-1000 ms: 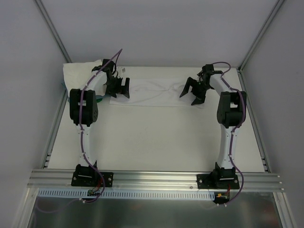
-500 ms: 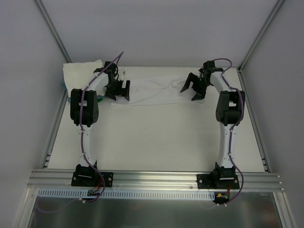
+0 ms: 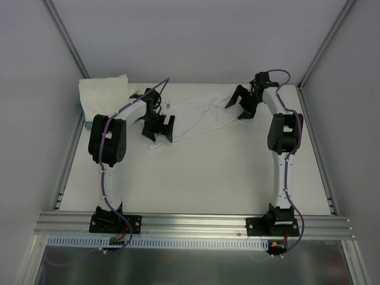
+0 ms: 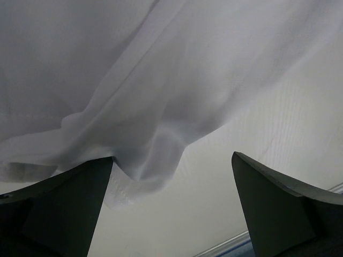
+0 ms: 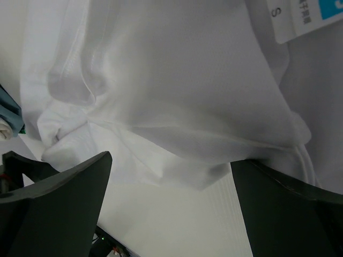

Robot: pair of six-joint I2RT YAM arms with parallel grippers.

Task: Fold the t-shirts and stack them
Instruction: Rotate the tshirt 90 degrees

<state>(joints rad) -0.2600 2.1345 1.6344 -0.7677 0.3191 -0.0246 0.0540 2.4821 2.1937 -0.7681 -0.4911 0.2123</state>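
A white t-shirt (image 3: pixel 199 113) lies loosely stretched and wrinkled across the far half of the counter (image 3: pixel 196 178), running on a slant from the far right down toward the near left. The left claw (image 3: pixel 160 127) sits at the shirt's near-left end. Its wrist camera shows it spread wide apart, with a sagging fold of cloth hanging between the two sides and brushing the left one. Whether that fold is snagged there or only resting against it cannot be told.

The right claw (image 3: pixel 240 103) is over the shirt's far-right end and is also spread wide with nothing pinched. Under it the cloth lies bunched in soft ridges. A white size label (image 5: pixel 300 16) marked "S" shows at the top edge of that wrist view, and a teal item (image 5: pixel 10 115) peeks in at the left.

In the far-left corner of the counter, well apart from the spread shirt, rests a pile of folded white cloth (image 3: pixel 104 92), likely t-shirts.
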